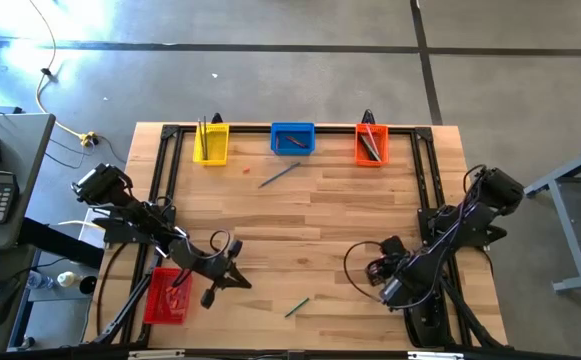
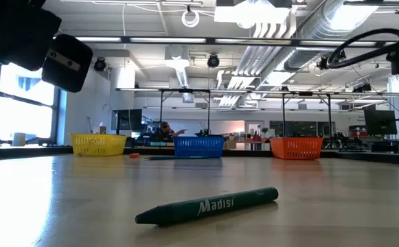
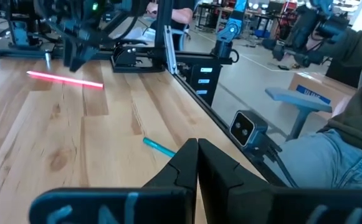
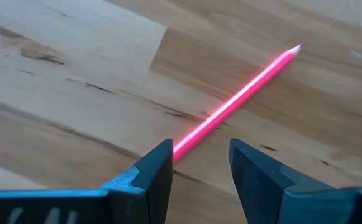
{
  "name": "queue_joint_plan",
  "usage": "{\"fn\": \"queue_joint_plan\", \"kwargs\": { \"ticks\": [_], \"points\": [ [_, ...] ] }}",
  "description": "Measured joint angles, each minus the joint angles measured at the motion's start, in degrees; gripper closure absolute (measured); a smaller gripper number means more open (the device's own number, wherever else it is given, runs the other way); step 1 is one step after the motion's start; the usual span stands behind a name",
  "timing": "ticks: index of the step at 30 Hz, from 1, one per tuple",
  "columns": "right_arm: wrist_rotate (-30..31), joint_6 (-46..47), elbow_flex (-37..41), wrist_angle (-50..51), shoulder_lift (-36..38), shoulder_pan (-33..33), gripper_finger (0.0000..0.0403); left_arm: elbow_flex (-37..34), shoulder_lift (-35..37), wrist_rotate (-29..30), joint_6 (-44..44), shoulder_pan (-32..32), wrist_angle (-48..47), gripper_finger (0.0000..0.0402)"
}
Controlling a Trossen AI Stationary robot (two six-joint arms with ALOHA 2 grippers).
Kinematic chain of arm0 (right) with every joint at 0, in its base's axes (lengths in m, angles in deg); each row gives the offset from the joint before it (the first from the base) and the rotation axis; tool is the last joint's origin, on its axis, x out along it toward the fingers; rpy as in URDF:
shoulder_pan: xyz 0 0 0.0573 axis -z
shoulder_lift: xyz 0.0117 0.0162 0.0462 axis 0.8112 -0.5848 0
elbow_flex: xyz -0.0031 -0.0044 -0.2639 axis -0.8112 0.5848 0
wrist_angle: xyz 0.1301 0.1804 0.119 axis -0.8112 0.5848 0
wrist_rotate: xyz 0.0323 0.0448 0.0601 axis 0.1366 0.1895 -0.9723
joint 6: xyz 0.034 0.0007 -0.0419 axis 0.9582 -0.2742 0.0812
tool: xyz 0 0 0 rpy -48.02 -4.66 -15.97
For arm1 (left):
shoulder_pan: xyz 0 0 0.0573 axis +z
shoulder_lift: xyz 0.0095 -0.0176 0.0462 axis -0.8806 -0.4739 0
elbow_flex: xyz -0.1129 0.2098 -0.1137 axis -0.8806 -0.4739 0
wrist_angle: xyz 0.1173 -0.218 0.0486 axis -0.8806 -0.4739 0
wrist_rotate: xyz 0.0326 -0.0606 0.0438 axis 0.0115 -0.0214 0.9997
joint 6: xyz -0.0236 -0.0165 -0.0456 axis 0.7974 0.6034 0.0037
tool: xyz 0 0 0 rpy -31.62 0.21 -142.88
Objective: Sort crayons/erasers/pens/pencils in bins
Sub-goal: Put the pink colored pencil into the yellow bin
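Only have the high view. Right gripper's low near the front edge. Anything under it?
Observer: Yes. A bright pink pencil lies flat just ahead of the right gripper, whose fingers are open; the pencil's near end is hidden behind one fingertip.
Operator: Left gripper carrying anything?
Observer: No. The left gripper is shut and empty.
Operator: Green stick near the front edge, pencil or crayon?
Observer: Crayon: a short green one with a printed label, lying flat on its own.
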Motion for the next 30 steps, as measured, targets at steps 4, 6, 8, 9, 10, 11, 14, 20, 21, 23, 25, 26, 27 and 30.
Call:
{"fn": "queue_joint_plan", "kwargs": {
  "ticks": [4,6,8,9,10,11,14,20,21,23,25,26,27,30],
  "points": [
    [-0.6,0.8,3.2,-2.0,0.0,0.3,0.0246,0.4,0.0,-0.1,-0.1,-0.1,0.0,0.0401],
    [-1.2,1.9,4.6,-2.2,0.0,0.4,0.0245,0.4,0.0,-0.1,-0.2,-0.1,-0.1,0.0401],
    [-1.2,2.7,6.0,-2.9,0.0,0.4,0.0245,0.4,0.0,0.0,-0.2,-0.1,-0.1,0.0401],
    [-1.0,2.9,6.6,-3.3,0.0,0.4,0.0245,0.4,0.0,0.0,-0.2,-0.1,-0.1,0.0401],
    [-0.7,2.9,7.1,-3.9,0.0,0.4,0.0245,0.4,0.0,0.0,-0.2,-0.1,-0.1,0.0401],
    [-0.3,3.0,7.5,-4.6,0.0,0.4,0.0245,0.4,0.0,0.0,-0.2,-0.1,-0.1,0.0401],
    [0.7,3.1,8.2,-5.6,0.2,0.5,0.0245,0.4,0.0,0.0,-0.2,-0.1,-0.1,0.0401],
    [2.7,2.5,6.0,-2.6,0.0,0.7,0.0245,0.4,0.0,0.0,-0.2,-0.1,-0.2,0.0401],
    [2.6,2.1,5.2,-2.0,0.0,0.7,0.0245,0.4,0.0,0.1,-0.2,-0.1,-0.2,0.0401],
    [2.9,1.8,3.7,-0.8,0.0,0.8,0.0245,0.4,0.0,0.2,-0.2,-0.1,-0.2,0.0401],
    [5.0,1.5,2.8,-1.1,0.0,1.3,0.0245,0.4,0.0,0.3,-0.2,-0.1,-0.2,0.0401],
    [6.0,1.5,2.6,-1.9,0.0,1.8,0.0245,0.4,0.0,0.3,-0.2,-0.1,-0.2,0.0401],
    [6.5,1.3,2.6,-2.9,0.0,2.2,0.0245,0.4,0.0,0.3,-0.2,-0.1,-0.3,0.0401],
    [6.8,-0.8,3.8,-5.8,0.0,3.9,0.0245,0.4,0.0,0.3,0.0,-0.1,-0.4,0.0401]
  ]
}}
